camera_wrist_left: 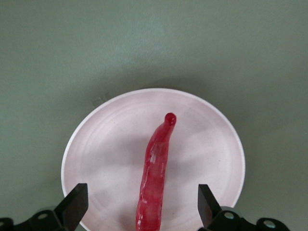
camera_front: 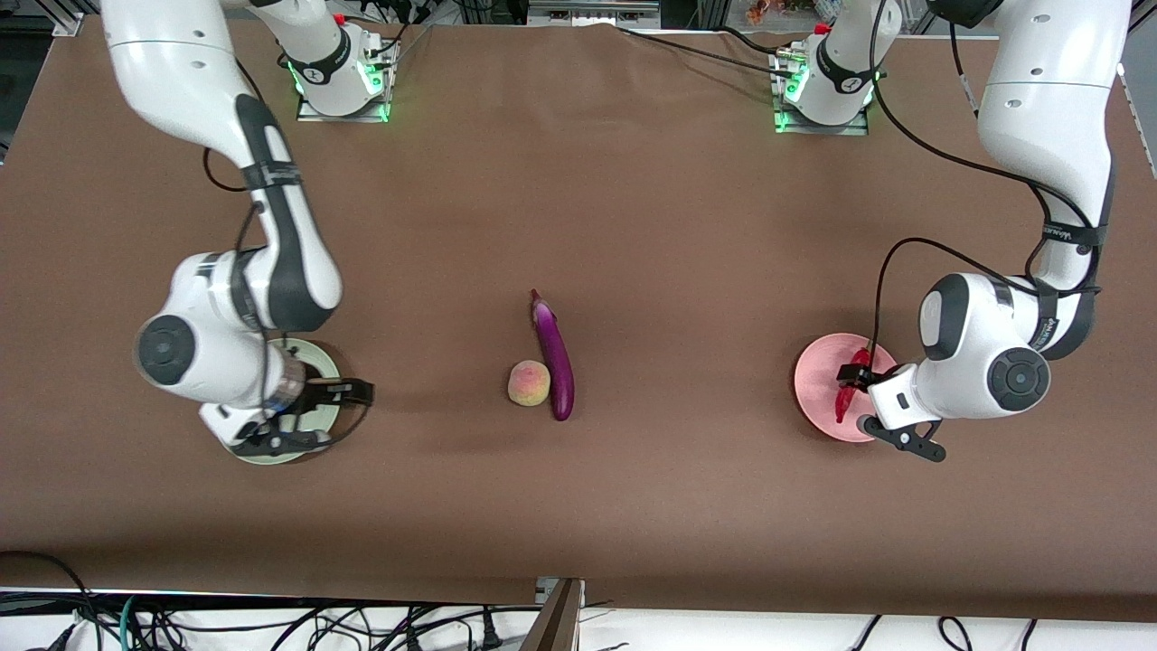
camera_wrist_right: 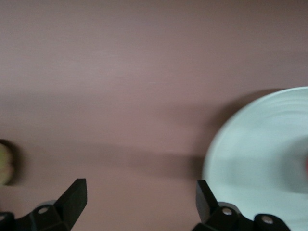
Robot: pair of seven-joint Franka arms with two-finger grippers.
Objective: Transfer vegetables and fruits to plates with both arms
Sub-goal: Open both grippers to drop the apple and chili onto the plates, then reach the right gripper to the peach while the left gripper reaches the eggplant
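Vegetables: two counted, one eggplant (camera_front: 553, 353) and one chili pepper (camera_front: 847, 398).
Fruits: one counted in plain sight, a peach (camera_front: 529, 383).
Plates: two counted, one mint green and one pink, well apart at either end of the brown table (camera_front: 633, 181).
Grippers: two counted, one on each arm.
Right gripper (camera_front: 316, 416): well above the table, just past the mint green plate's edge, fingers spread wide with nothing between them. In the right wrist view (camera_wrist_right: 139, 202) only bare table shows between the fingertips.
Mint green plate from the right gripper: below it, off to one side, and mostly hidden by the arm. Part of its rim shows in the right wrist view (camera_wrist_right: 260, 159).
Peach from the right gripper: well apart, toward the left arm's end, on the bare table. It shows at the edge of the right wrist view (camera_wrist_right: 4, 163).
Eggplant from the grippers: about midway between the two, lying on the table just beside the peach on the side toward the left arm. Its stem end points toward the robots' bases.
Pink plate (camera_front: 818, 380): under the left gripper, with most of its rim clear in the left wrist view (camera_wrist_left: 106, 144).
Chili pepper from the left gripper: lying flat on the pink plate, lengthwise between the fingers and touching neither (camera_wrist_left: 156, 168).
Left gripper (camera_front: 881, 407): low over the pink plate, fingers spread wide on either side of the chili pepper, gripping nothing (camera_wrist_left: 140, 207).
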